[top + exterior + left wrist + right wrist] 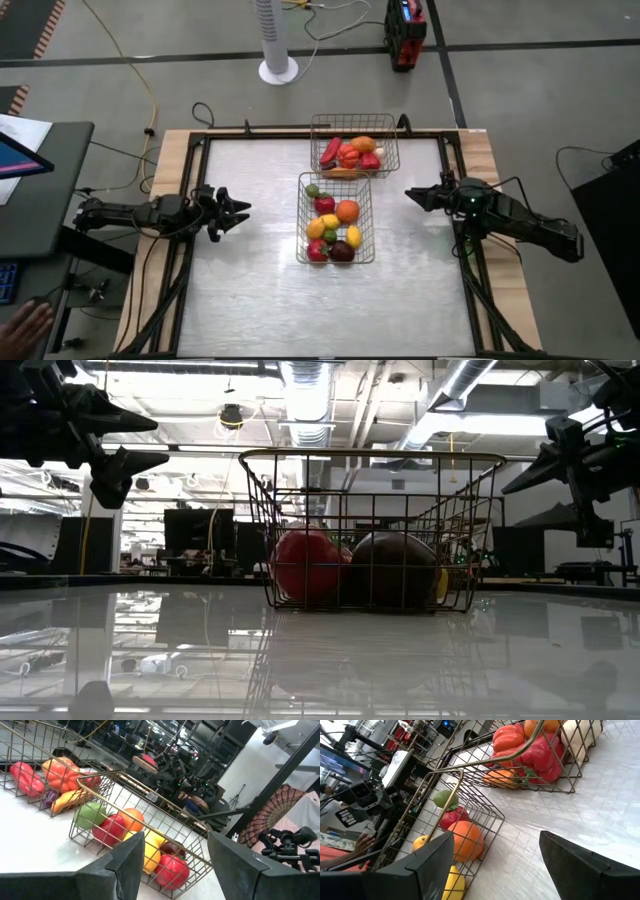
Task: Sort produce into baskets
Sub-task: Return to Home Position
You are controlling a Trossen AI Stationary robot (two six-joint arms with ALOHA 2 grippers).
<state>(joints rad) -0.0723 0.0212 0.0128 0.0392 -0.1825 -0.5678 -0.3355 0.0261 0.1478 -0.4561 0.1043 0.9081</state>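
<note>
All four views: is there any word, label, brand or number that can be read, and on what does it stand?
Nothing can be read in any view.
Dark tag with white marks, in the right wrist view: too blurred to read.
Red device at the high view's top edge: markings too small to read.
Screen at the high view's left edge: too small to read.

Produce [347, 211] in two neighbouring baskets [300, 222]

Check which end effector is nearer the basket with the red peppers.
Right. The right end effector, open, is just off the pepper basket's corner. The left end effector, also open, is farther off, out beyond the fruit basket's opposite side.
</note>
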